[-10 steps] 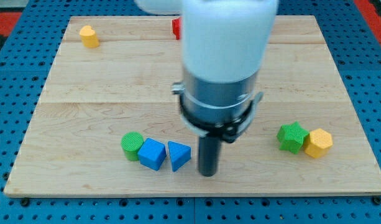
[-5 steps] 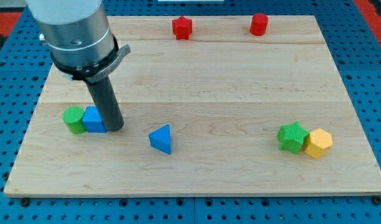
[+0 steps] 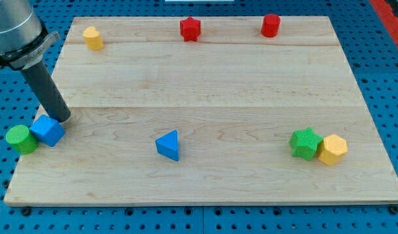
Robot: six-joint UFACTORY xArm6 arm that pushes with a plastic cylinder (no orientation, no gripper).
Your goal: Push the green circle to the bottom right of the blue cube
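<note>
The green circle (image 3: 21,139) is a short green cylinder at the view's far left, standing on the wooden board's left edge, partly over the blue pegboard. The blue cube (image 3: 48,130) sits right beside it on its right, touching it, at the board's left edge. My tip (image 3: 61,119) is at the blue cube's upper right corner, touching or nearly touching it. The rod rises up and to the left to the arm body at the view's top left.
A blue triangle (image 3: 168,145) lies lower centre. A green star (image 3: 304,143) touches a yellow hexagon (image 3: 332,149) at lower right. A yellow block (image 3: 92,38), a red star (image 3: 190,28) and a red cylinder (image 3: 270,25) sit along the board's (image 3: 211,78) top.
My tip has swept far left, from lower centre to the left edge. The blue cube and green circle were pushed left with it, the circle going partly off the board. The blue triangle stayed behind.
</note>
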